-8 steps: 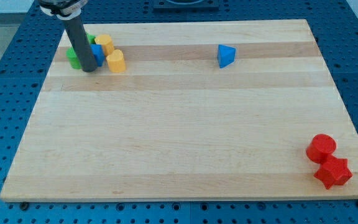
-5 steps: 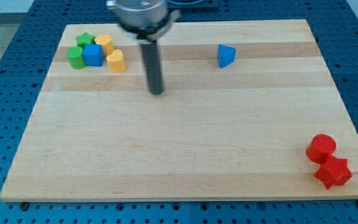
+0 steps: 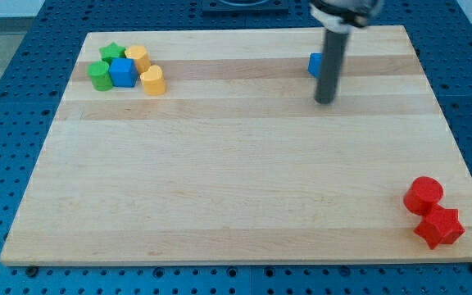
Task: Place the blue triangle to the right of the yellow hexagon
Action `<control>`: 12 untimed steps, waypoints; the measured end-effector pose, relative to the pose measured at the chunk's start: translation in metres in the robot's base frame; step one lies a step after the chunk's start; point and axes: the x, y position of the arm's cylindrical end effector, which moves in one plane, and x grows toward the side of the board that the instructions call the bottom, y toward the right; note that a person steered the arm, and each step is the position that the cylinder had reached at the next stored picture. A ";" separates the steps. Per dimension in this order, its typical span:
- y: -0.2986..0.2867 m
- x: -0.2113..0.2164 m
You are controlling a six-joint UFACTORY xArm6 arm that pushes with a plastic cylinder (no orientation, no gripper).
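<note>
Near view's top right: my tip [image 3: 324,100] just below blue triangle [image 3: 315,65], rod partly hiding it; yellow hexagon [image 3: 138,57] far left; no gripper to judge.

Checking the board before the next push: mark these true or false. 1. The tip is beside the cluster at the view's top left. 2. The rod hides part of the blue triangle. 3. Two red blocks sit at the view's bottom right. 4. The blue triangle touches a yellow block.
1. False: my tip is far to the view's right of it, just below the blue triangle.
2. True.
3. True: red cylinder, red block.
4. False: both yellow blocks lie far off.
</note>
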 end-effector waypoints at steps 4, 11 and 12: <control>0.019 -0.095; -0.133 -0.092; -0.157 -0.087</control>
